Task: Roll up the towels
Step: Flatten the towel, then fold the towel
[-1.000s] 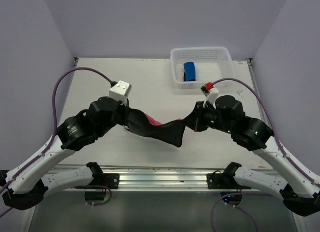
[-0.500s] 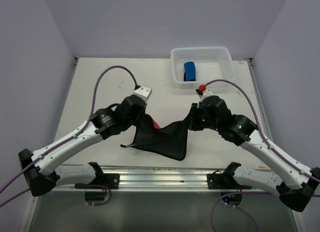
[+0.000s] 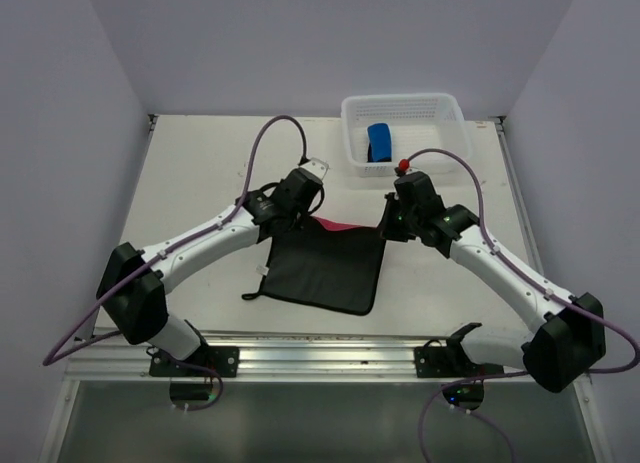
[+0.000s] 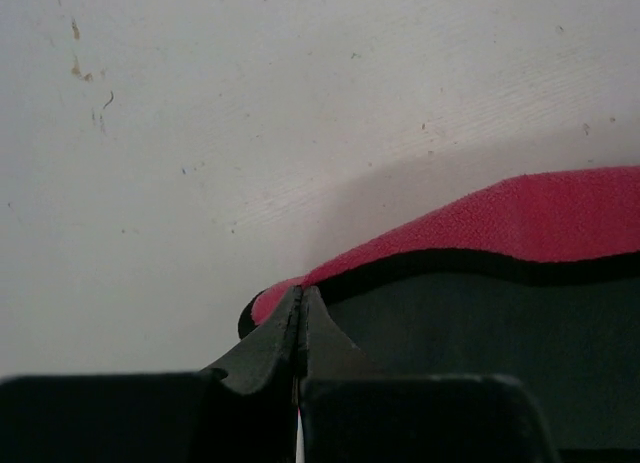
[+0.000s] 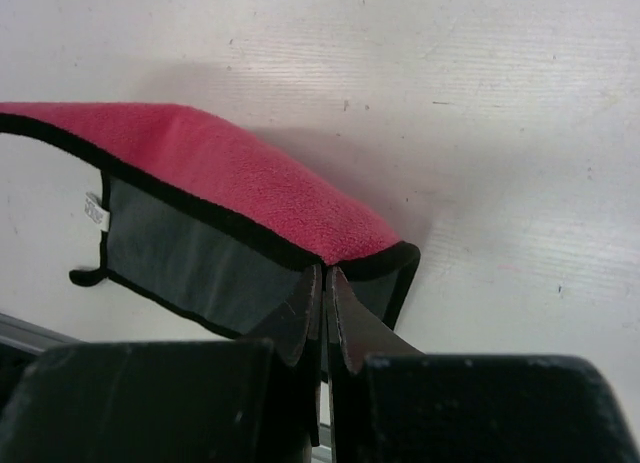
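Observation:
The pink-red towel (image 3: pixel 325 268) is held up by its far edge, its near part on the table, with its dark grey side up; a pink strip shows along its far edge. My left gripper (image 3: pixel 284 226) is shut on the far left corner. In the left wrist view the jaws (image 4: pixel 300 295) pinch the black-edged corner of the towel (image 4: pixel 560 208). My right gripper (image 3: pixel 386 228) is shut on the far right corner, and the right wrist view has its tips (image 5: pixel 325 273) closed over the towel's (image 5: pixel 230 168) folded edge. The blue towel (image 3: pixel 379 141) sits rolled in the basket.
A white mesh basket (image 3: pixel 450 118) stands at the back right of the table, just beyond the right gripper. Purple cables arc over both arms. A metal rail runs along the table's near edge (image 3: pixel 320 348). Walls close in on the left, right and back.
Both arms have stretched away from their bases. The towel, which hung bunched between the grippers, has been carried farther back and its near part now lies on the table.

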Controlling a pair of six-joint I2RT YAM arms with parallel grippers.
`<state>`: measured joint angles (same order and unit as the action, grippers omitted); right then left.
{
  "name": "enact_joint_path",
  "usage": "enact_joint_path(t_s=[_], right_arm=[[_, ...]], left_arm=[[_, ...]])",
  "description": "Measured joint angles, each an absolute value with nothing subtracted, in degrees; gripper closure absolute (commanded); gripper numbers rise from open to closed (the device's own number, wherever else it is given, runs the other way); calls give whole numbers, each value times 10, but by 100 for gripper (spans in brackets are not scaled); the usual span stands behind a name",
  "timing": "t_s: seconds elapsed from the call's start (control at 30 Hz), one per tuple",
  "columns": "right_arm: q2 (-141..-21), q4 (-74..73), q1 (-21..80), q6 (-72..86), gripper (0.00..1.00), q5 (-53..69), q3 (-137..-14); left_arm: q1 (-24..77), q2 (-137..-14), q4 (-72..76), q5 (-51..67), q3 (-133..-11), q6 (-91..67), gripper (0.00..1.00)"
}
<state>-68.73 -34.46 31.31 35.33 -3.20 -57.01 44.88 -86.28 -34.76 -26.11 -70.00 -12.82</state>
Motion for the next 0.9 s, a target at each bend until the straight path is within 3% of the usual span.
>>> enact_joint_path(t_s=[0.37,0.9], right_arm=[[-749,-314,302,329,100,-3,-580],[-706,-293,302,305,100,87,-484]], left_arm=[[440,-900,-333,-270,-712,-100,100],[439,-794,-322,-193,-556,-156,100]])
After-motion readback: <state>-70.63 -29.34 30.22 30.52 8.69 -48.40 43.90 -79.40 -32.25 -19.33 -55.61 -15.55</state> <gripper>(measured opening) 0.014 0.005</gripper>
